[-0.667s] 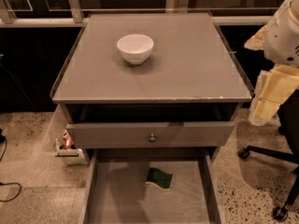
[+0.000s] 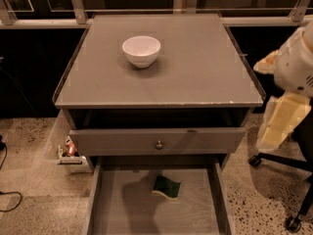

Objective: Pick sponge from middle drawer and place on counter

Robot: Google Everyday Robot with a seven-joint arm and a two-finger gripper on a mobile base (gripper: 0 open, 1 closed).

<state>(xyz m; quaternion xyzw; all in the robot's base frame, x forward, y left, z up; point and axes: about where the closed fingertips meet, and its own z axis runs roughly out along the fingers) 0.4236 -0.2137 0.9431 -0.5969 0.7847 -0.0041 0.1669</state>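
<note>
Sponge (image 2: 167,187) lies in the open middle drawer (image 2: 127,210) at bottom centre, exposed for a reach from above, while our pincer (image 2: 281,124) hangs at right beside the worktop (image 2: 195,67), and it is open.

Single camera, set high in front of cabinet, tilted down, facing back rail and dark windows beyond. Fairly near: whole counter (image 2: 195,72) fits in frame, bowl (image 2: 141,50) at upper centre-left. Open middle drawer (image 2: 127,209) at bottom, cut off by lower edge, sponge (image 2: 167,187) on its floor. Gripper (image 2: 279,124) at right edge, hanging beside counter's front right corner.
</note>
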